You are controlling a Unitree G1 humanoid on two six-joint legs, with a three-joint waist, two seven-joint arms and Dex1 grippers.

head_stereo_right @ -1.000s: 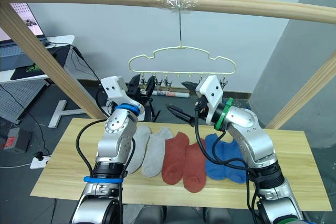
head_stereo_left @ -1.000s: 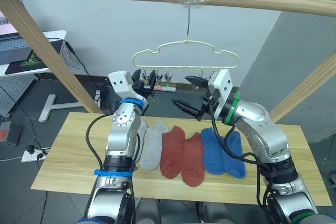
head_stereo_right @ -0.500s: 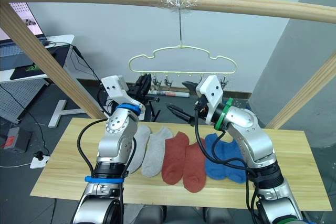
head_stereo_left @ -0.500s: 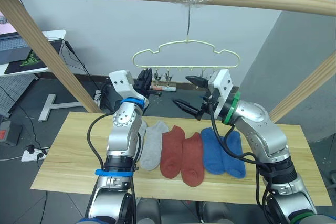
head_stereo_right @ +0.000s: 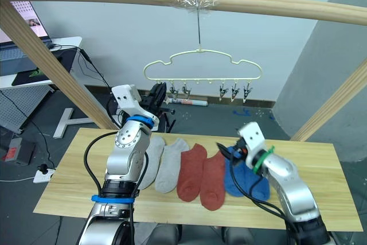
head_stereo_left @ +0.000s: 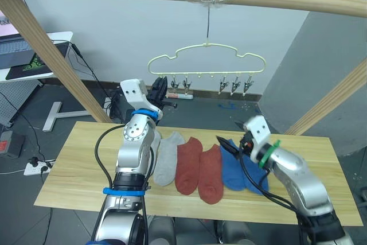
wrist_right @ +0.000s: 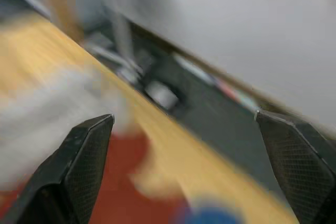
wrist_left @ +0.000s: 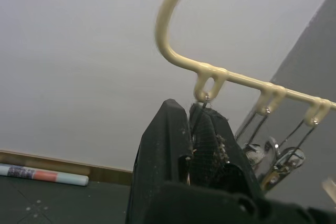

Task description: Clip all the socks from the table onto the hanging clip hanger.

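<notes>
Six socks (head_stereo_left: pixel 198 166) lie in a row on the table (head_stereo_left: pixel 74 164), grey, red, blue, none clipped. Right gripper (head_stereo_left: pixel 230 140), fingers spread wide, is coming down fast toward the blue pair (head_stereo_left: pixel 243 167), still well above it. Left gripper (head_stereo_left: pixel 160 87) is raised beyond the grey socks (head_stereo_left: pixel 165 157), fingers pinched on the end clip (wrist_left: pixel 202 114) of the clip hanger (head_stereo_left: pixel 206 61)

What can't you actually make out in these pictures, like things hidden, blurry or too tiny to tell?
- Leftmost clip: in the left wrist view the left gripper is closed over it, hiding most of it.
- One grey sock: in the eye views the left arm partly covers it.
- Blue socks: the right gripper hides their upper ends.
- Right wrist view: the table and socks are smeared by motion blur, so their outlines cannot be traced.
</notes>
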